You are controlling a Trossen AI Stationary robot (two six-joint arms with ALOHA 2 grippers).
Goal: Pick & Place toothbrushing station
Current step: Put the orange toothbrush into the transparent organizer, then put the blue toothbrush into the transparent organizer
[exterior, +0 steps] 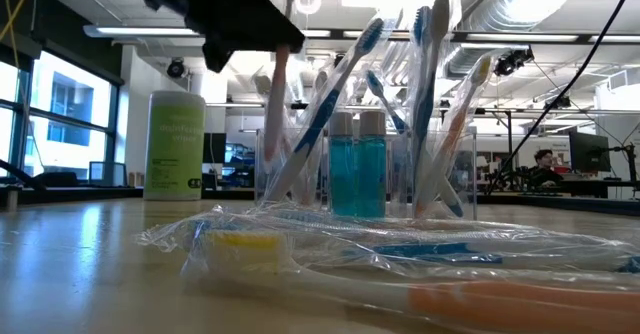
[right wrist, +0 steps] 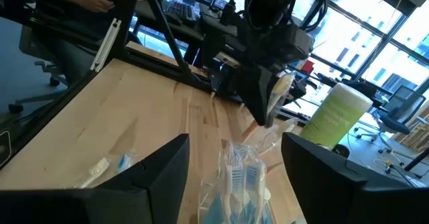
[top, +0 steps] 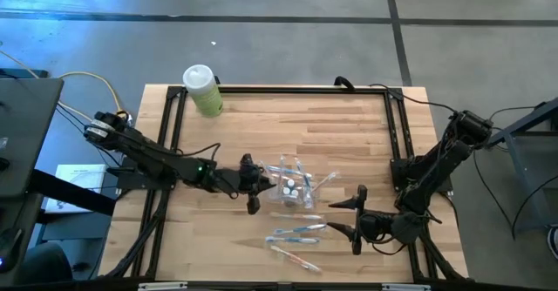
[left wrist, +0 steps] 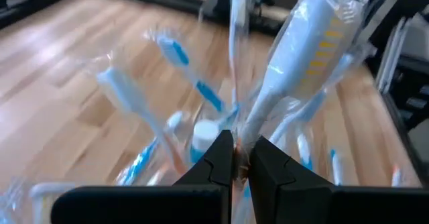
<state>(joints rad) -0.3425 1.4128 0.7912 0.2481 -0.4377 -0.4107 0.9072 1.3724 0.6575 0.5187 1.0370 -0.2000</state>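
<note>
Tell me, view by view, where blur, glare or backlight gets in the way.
Low view: the wrapped toothbrushes nearest the lens are soft, and bright ceiling lights turn the arm above into a silhouette. Left wrist view: the toothbrush in its wrapper and everything around it is blurred. Right wrist view: bright windows behind the green bottle. High view: blue glare on the floor at upper left.

The left hand (top: pixel 254 189) hangs just left of the toothbrushing station (top: pixel 294 184), which stands mid-surface (top: pixel 349 134). The right hand (top: pixel 357 219) sits to the station's right and nearer the front edge. Between the hands, in front of the station, lie loose wrapped toothbrushes (top: pixel 295 233). The bottle (top: pixel 202 90) stands well behind the left hand, at the back edge.
</note>
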